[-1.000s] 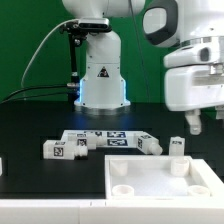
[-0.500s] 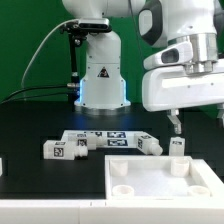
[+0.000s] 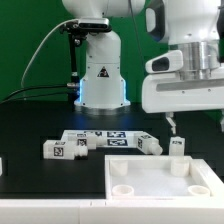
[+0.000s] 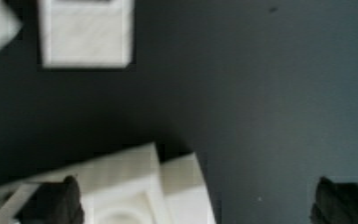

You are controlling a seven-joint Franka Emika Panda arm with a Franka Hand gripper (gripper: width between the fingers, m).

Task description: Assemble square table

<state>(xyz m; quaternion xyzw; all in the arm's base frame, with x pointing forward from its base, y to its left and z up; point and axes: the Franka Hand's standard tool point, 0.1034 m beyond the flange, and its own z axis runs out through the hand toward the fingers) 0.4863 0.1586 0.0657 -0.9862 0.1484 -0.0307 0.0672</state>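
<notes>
**Item:** square table, assy at early stage, no leg fitted yet

**Table top** (image 3: 155,180): white, flat, lower right of ext. view, corner holes facing up

**Legs:**
- leg lying end-on to camera: just behind top's far edge, right of centre
- 3 more lying mid-frame by marker board (image 3: 112,137):
  - leg A (image 3: 55,149)
  - leg B (image 3: 82,143)
  - leg C (image 3: 150,144)

**Gripper** (image 4: 202,200): jaws spread wide, holding nothing. Hangs upper right of ext. view, above top's far edge, near end-on leg. Wrist view shows a corner of the top beneath.

**Step (judged):** approach to pick a leg, prob. the end-on one

**Next move needs:** centre over leg, descend w/ jaws astride, close squarely, then carry to a corner hole
</notes>
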